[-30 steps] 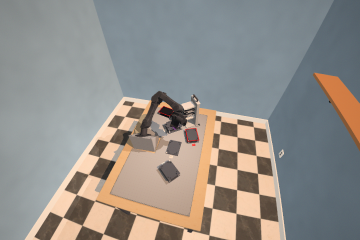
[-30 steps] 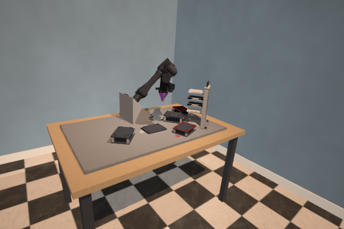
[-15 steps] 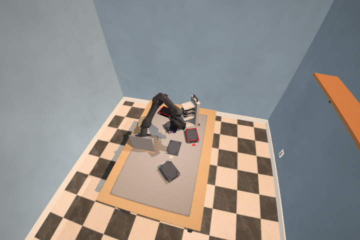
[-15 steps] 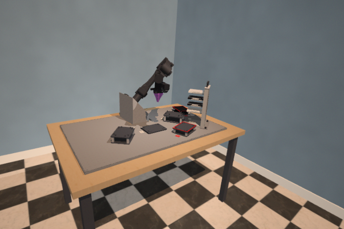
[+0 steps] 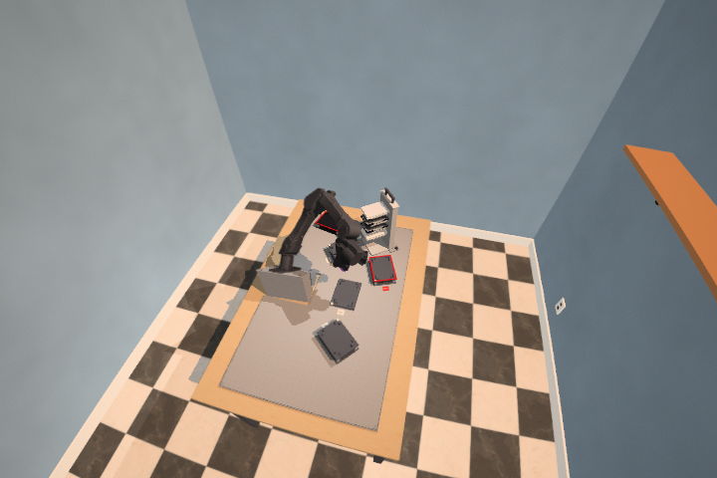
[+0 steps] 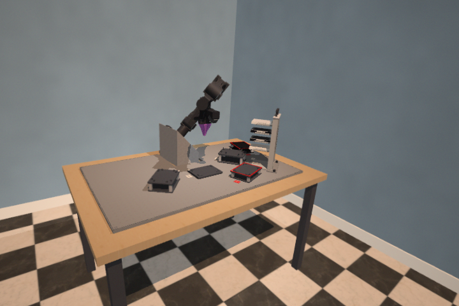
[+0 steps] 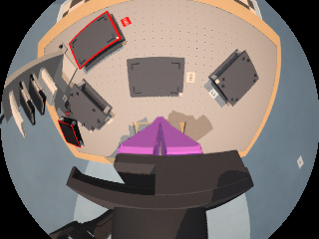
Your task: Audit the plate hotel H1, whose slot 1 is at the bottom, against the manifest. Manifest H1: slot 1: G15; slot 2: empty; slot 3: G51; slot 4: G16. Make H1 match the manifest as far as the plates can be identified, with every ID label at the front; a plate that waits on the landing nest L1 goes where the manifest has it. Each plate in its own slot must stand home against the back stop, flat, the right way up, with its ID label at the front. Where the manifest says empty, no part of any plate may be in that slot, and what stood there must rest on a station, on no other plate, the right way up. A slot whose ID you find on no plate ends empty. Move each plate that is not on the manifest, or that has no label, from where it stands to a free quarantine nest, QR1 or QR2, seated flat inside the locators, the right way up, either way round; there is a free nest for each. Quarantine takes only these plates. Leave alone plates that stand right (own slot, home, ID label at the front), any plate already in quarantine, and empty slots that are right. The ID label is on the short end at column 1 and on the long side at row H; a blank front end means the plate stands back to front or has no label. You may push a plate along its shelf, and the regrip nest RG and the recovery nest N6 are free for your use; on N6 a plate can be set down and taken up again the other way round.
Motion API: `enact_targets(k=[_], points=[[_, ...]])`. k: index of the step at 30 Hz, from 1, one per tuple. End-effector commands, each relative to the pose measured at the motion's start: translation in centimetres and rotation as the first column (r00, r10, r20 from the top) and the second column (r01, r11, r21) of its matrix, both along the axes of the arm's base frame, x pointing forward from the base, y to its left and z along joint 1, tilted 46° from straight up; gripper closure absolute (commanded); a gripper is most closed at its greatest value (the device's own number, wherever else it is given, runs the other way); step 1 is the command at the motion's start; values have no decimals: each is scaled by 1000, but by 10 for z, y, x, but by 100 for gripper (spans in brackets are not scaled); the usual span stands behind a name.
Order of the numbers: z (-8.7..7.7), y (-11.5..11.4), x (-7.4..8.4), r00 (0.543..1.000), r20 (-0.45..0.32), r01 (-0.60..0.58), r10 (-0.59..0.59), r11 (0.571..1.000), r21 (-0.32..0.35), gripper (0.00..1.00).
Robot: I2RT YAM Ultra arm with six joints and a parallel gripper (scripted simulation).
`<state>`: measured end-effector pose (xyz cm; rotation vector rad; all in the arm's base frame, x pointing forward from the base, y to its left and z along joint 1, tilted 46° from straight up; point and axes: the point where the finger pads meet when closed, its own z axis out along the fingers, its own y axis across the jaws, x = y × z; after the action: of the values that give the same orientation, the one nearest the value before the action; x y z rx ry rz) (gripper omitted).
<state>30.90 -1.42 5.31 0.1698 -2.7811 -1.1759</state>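
The gripper [image 6: 204, 132] hangs high above the table [image 6: 187, 231], purple fingers pinched fully together with nothing between them. Over by the right edge stands the plate hotel [image 6: 275, 144], four plates stacked in its slots. No label writing can be read at this range.

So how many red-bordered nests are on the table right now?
2. One red-bordered nest sits near the table's front edge beside the plate hotel; the other lies farther back, beside the hotel's shelves, partly hidden.
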Motion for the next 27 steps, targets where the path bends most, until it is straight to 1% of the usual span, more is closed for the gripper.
enact_targets(k=[1, 5, 6, 7, 8, 10, 12, 14, 15, 17, 24, 26, 27], points=[[6, -16, 4, 1000, 17, 2, -2, 1000, 1, 100], [7, -23, 5, 1000, 17, 2, -2, 1000, 1, 100], [13, -21, 5, 1000, 27, 3, -3, 1000, -3, 100], [23, -14, 8, 999, 53, -6, 7, 1000, -7, 100], [25, -9, 6, 999, 48, -11, 11, 1000, -3, 100], [25, 0, -3, 1000, 6, -3, 3, 1000, 11, 100], [30, 5, -4, 1000, 6, -3, 3, 1000, 11, 100], [30, 5, -4, 1000, 6, -3, 3, 1000, 11, 100], [32, 1, -4, 1000, 6, 16, -17, 1000, 11, 100], [37, 11, -4, 1000, 6, -3, 3, 1000, 11, 100], [53, 27, -6, 1000, 9, -3, 3, 1000, 10, 100], [58, 30, -7, 1000, 20, 6, -6, 1000, 17, 100], [58, 26, -3, 998, 60, 20, -21, 1000, 16, 100]])
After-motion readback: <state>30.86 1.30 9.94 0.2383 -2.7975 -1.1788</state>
